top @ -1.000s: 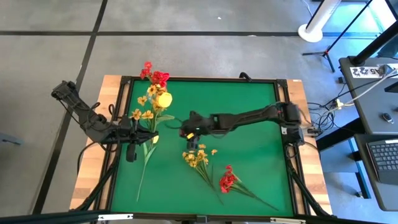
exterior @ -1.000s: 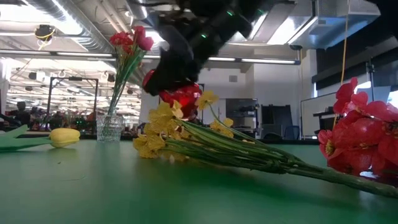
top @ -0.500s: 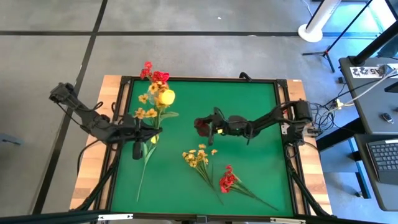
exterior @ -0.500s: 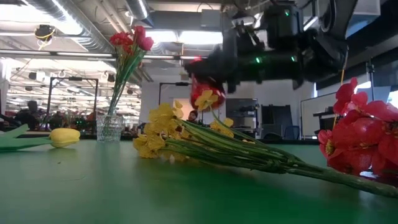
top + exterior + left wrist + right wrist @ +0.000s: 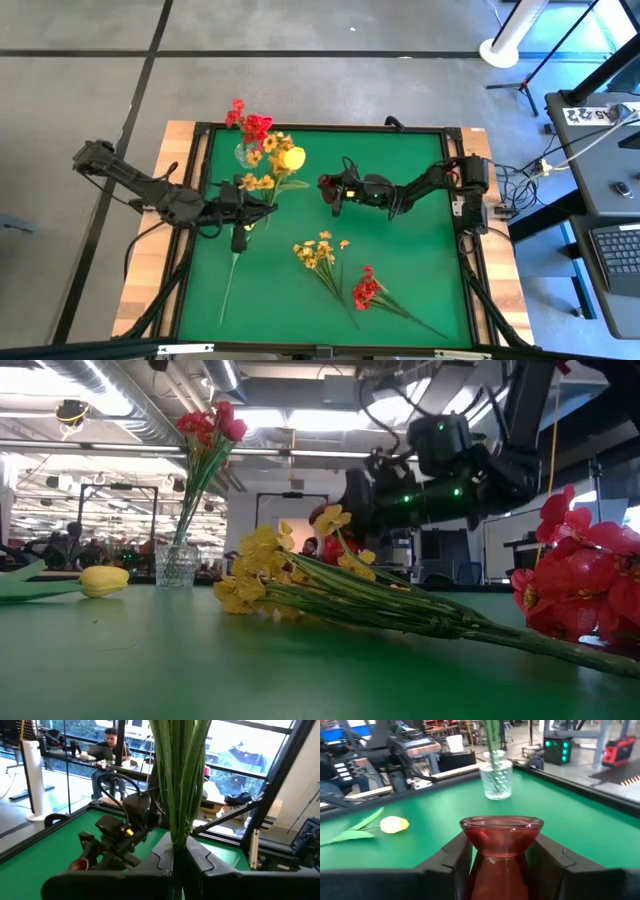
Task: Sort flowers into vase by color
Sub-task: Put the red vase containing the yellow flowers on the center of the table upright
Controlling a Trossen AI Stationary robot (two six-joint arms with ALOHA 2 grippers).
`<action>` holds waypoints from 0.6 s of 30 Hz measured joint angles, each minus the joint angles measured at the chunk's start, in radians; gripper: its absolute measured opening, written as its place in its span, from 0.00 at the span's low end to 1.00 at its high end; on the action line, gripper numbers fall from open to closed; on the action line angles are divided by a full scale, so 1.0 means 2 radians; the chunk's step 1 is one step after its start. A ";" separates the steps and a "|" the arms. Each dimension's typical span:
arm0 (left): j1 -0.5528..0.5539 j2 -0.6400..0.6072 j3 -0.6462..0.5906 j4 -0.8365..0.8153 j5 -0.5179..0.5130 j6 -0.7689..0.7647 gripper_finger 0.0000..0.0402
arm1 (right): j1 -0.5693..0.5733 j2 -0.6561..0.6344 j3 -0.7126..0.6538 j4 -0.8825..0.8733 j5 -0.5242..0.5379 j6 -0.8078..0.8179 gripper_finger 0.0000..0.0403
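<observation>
The right hand (image 5: 502, 870) gripped a red vase (image 5: 501, 840) mid-frame (presumably for red flowers), the left hand (image 5: 180, 865) clenched green stems (image 5: 181, 780).

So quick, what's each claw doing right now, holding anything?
Left gripper: closed on a bunch of green flower stems.
Right gripper: closed around a red glass vase, held off the table.

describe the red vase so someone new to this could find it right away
Start at the green table and follow the right arm to its right gripper near the middle. The red vase sits between its jaws: tinted red glass and empty, unlike the clear vase holding stems.
</observation>
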 joint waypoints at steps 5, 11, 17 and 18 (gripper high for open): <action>0.035 0.031 0.000 0.035 0.012 0.013 0.01 | -0.004 0.018 0.000 0.003 0.000 0.009 0.38; 0.087 0.097 0.000 0.158 0.062 0.077 0.01 | -0.002 0.026 0.000 0.032 -0.012 0.009 0.38; 0.144 0.157 0.000 0.289 0.141 0.117 0.01 | 0.013 0.026 0.000 0.074 -0.032 -0.004 0.38; 0.154 0.165 0.000 0.304 0.154 0.117 0.01 | 0.017 0.026 0.000 0.081 -0.036 -0.010 0.38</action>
